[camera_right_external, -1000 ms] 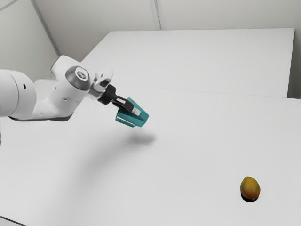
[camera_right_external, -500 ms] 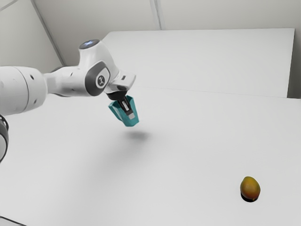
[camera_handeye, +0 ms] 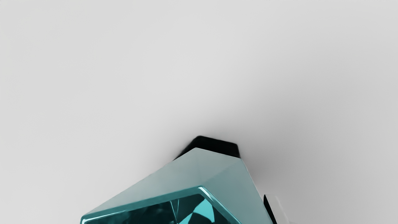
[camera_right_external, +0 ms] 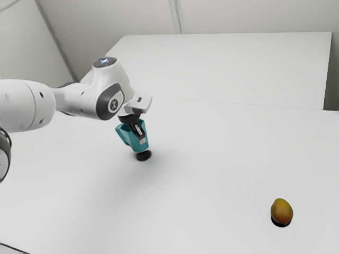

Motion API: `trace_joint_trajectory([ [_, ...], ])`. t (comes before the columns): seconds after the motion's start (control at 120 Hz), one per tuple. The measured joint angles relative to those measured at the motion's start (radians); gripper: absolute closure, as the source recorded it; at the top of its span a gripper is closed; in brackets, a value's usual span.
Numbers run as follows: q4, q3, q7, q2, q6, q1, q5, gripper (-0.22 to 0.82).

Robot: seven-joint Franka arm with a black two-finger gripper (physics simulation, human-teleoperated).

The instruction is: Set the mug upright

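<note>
Near the middle-left of the exterior view, my gripper (camera_right_external: 140, 133) points down, shut on the teal faceted mug (camera_right_external: 128, 138). The mug is close to upright with a slight lean, its mouth up and its narrow base just over a dark shadow on the table; whether they touch is hard to tell. In the wrist view, the mug (camera_handeye: 217, 174) shows its open mouth and outer wall. There my gripper (camera_handeye: 199, 214) has one pale fingertip (camera_handeye: 278, 208) along the mug's side; the other is hidden behind the mug.
The white table (camera_right_external: 212, 174) spreads around the mug. An orange-green mango-like fruit (camera_right_external: 282, 211) lies toward the exterior view's lower right, well apart from the mug. A pale panel (camera_right_external: 222, 69) stands beyond the table's far edge.
My hand has swung from a steep sideways slant to pointing down, turning the held mug closer to upright. Mug and gripper have lowered and shifted toward the exterior view's left; the fruit has stayed.
</note>
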Motion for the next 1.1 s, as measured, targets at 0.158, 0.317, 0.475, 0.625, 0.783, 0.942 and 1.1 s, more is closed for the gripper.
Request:
trace_joint_trajectory([
  [0.158,-0.003,0.0,-0.024,0.021,0.036,-0.002,-0.002,0.79],
  [0.317,-0.008,0.0,-0.043,0.041,0.066,-0.003,-0.006,0.79],
  [0.475,-0.008,0.0,-0.059,0.046,0.081,-0.004,-0.01,0.79],
  [0.625,-0.008,0.0,-0.07,0.046,0.085,-0.006,-0.013,0.75],
  [0.783,-0.007,0.0,-0.071,0.046,0.085,-0.005,-0.021,0.68],
  [0.942,-0.007,0.0,-0.071,0.046,0.084,-0.004,-0.025,0.56],
  [1.1,-0.005,0.0,-0.071,0.042,0.083,-0.003,-0.026,0.42],
])
